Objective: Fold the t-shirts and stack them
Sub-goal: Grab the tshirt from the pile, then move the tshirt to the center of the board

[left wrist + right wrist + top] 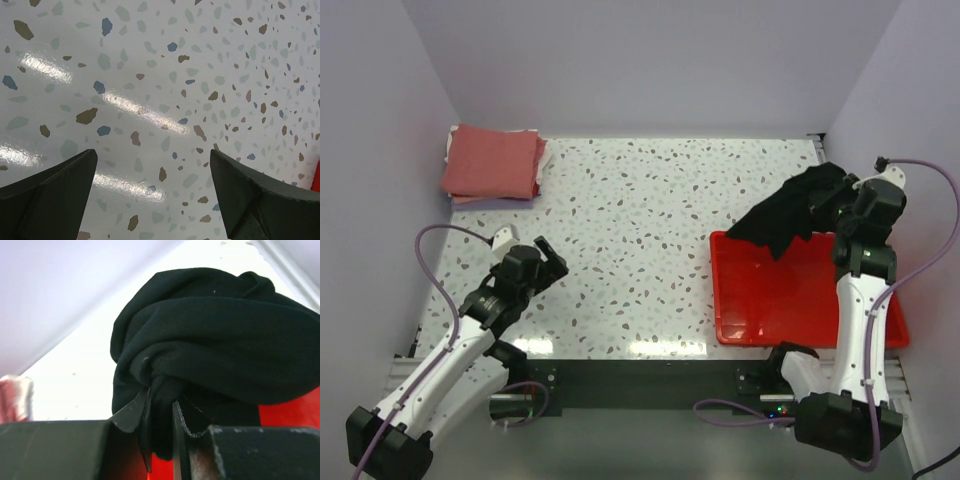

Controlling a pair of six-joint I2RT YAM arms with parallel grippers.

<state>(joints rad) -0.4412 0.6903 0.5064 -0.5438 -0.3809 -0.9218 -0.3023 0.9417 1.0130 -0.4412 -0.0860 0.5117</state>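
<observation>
Pinching black t-shirt [215,340], right tool [160,415] (clear from wrist and top); left tool [152,156] wide.

Open tabletop [650,230] between stack [495,162] and tray [770,300]

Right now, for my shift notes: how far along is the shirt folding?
Done: a folded stack, salmon-red on top, sits in the far left corner. In hand: the right jaws are shut on the bunched black t-shirt, lifted over the red tray. Left: that shirt is not yet spread, folded or stacked; the left jaws hang open over bare table.
</observation>
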